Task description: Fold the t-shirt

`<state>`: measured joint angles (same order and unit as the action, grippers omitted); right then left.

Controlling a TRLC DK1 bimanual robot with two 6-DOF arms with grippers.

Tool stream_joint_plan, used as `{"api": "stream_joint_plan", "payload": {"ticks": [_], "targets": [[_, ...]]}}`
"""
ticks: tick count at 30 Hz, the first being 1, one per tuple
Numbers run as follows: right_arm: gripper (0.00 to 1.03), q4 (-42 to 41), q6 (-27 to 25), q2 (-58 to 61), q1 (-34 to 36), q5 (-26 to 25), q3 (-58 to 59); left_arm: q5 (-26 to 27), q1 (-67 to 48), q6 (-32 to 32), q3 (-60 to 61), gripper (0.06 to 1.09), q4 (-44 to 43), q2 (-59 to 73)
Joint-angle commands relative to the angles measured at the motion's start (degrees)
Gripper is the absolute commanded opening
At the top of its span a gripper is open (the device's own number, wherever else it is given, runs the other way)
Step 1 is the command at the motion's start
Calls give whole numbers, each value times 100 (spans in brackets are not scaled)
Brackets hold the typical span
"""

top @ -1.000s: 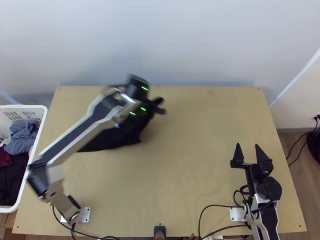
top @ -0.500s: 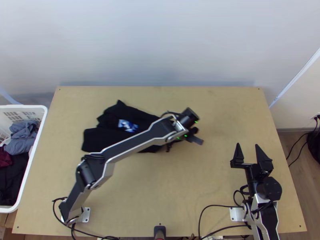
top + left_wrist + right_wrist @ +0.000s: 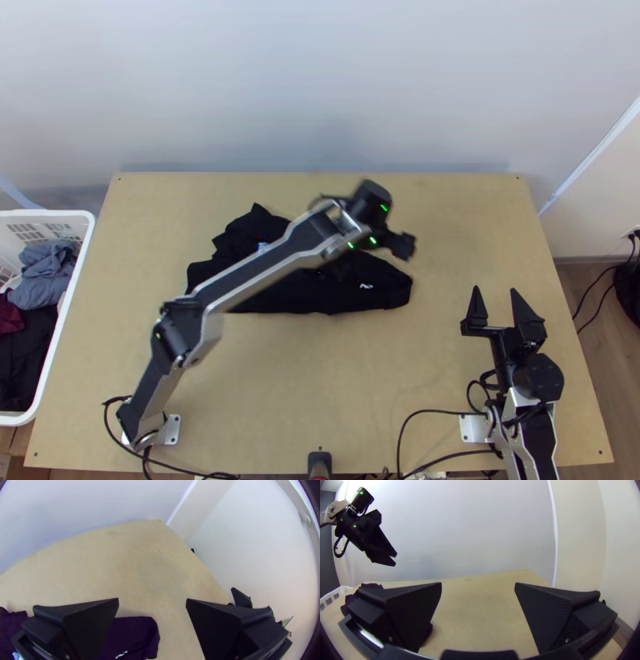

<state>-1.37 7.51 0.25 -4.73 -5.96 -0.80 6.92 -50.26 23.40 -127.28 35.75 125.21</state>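
T-shirt (image 3: pixel 352 292) has slid toward 3 o'clock in top view; right wrist view catches left gripper (image 3: pixel 406 244) way up off the table. It and right gripper (image 3: pixel 494 292): fingers wide apart, empty.

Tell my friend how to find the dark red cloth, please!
Start at the big wooden table and look to its left side, where a white basket stands. Inside, find the small rumpled patch of dark red cloth. Its colour sets it apart: the cloth on one side of it is blue-grey, and on the other side black.
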Motion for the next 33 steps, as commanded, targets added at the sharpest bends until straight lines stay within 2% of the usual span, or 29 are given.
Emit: {"api": "stream_joint_plan", "payload": {"ticks": [1, 9, 15, 17, 20, 26, 33], "targets": [[99, 93, 75, -34, 25, -11, 45, 73, 456, 7, -42, 105, 257, -594], [99, 93, 75, -34, 25, -11, 45, 20, 1756, -433, -25, 105, 1040, -1350], [99, 93, 75, -34, -28, -11, 45, 38, 2758, -459, -7, 105, 1822, -1833], [99, 93, 321, -34, -133, 16, 45, 47, 3057, -459, 81, 105, 2024, -2000], [99, 93, 321, -34, -318, 16, 45, 82, 3400, -459, 195, 105, 2323, -2194], [99, 93, 313, -34, -309, 16, 45, 293, 3716, -564, 257, 105, 3087, -2422], [99, 137, 313, -34, -379, 103, 36, 301, 3910, -591, 556, 105, 3087, -2923]]}}
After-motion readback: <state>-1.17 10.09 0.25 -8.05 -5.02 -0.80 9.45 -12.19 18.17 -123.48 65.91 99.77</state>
